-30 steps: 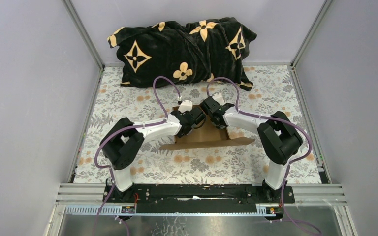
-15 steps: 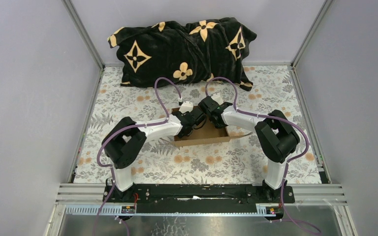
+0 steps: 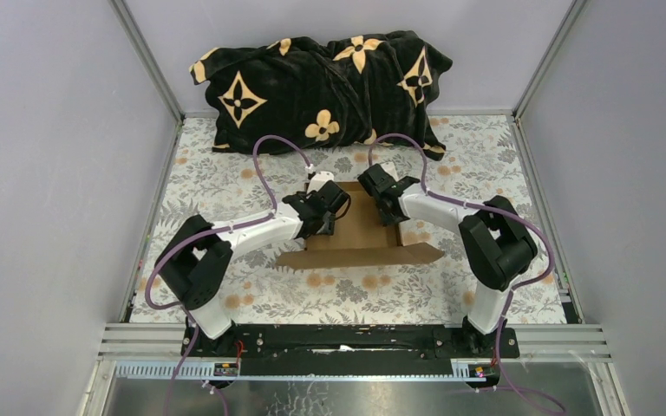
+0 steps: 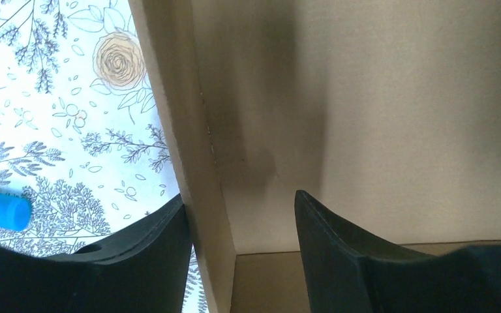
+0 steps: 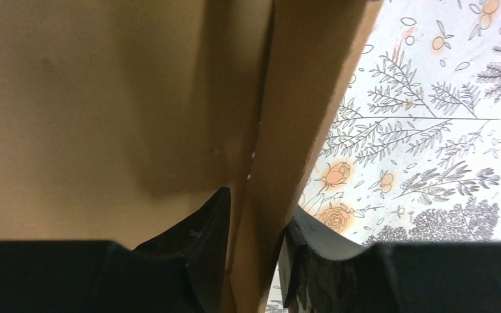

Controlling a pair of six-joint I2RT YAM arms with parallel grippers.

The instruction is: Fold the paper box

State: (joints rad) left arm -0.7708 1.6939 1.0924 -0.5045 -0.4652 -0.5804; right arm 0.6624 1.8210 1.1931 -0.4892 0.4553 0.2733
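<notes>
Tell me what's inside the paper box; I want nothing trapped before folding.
Inside the paper box only bare cardboard shows, plus one finger of the left gripper and of the right gripper. Their wrists hide the floor beneath.

I read no text, label, brand or number anywhere (the paper box [image 3: 364, 227] shows plain cardboard in every view).

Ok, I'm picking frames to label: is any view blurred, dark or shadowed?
Top view: sharp, evenly lit. Left wrist: crisp, a broad shadow across the box. Right wrist: box close, soft and shadowed, fingers nearly black.
</notes>
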